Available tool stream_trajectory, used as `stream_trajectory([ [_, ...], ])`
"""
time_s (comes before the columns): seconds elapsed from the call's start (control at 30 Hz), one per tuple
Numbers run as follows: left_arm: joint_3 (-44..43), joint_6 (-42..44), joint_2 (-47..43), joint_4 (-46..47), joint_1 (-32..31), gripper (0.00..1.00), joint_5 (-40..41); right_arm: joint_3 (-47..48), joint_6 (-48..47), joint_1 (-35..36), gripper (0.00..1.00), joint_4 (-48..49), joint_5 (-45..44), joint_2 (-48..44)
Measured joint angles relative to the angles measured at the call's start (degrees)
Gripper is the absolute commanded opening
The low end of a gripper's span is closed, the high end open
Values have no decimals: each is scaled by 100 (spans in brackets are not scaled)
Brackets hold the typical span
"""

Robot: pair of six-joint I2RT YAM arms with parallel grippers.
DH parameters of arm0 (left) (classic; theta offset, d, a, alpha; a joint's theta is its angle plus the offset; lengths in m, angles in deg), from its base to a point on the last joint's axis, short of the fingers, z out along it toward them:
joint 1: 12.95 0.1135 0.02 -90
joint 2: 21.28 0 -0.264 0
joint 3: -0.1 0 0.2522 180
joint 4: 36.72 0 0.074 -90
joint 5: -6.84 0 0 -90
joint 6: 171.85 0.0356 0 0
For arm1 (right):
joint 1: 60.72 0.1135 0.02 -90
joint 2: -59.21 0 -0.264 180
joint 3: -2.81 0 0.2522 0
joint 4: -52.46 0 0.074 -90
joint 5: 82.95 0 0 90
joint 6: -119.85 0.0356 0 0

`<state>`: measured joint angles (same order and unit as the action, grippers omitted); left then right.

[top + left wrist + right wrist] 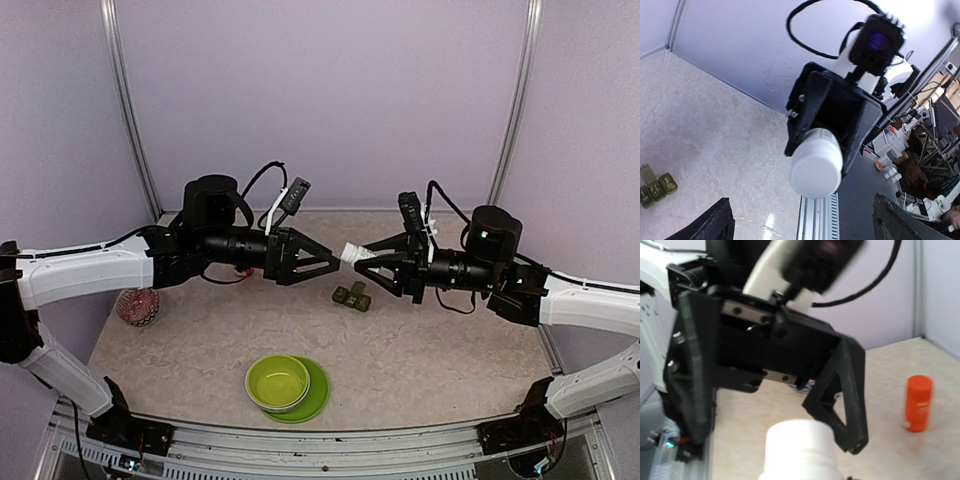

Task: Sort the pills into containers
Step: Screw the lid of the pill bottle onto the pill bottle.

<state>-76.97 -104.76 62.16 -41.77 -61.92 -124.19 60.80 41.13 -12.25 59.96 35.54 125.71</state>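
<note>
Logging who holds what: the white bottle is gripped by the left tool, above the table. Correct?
No. The right tool grips the white bottle, above the table; the left tool stands open. The left wrist view shows it.

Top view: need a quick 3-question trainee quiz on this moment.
1. True or false: the left claw grips the white bottle.
2. The pill box is: A) held in the air; B) on the table; C) inside a drawer.
3. What does the bowl sit on?

Key:
1. False. The right claw holds it and the left is open.
2. B.
3. A plate.
</note>
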Motion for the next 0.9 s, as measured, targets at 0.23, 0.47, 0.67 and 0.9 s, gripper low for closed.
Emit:
stream_trajectory([
  [0.23, -175, -603, 437, -70, 118, 83, -216, 31, -1185, 254, 15, -483, -516, -61],
  [0.47, -372, -1021, 686, -7, 142, 58, -566, 116, -1919, 540, 15, -828, -1064, -59],
  [0.67, -372, -1119, 697, 76, 142, 38, -684, 138, -2129, 564, 15, -929, -1340, 33],
  [0.9, -372, -1086, 721, 83, 227, 9, -678, 280, -2190, 614, 14, -977, -1504, 197],
])
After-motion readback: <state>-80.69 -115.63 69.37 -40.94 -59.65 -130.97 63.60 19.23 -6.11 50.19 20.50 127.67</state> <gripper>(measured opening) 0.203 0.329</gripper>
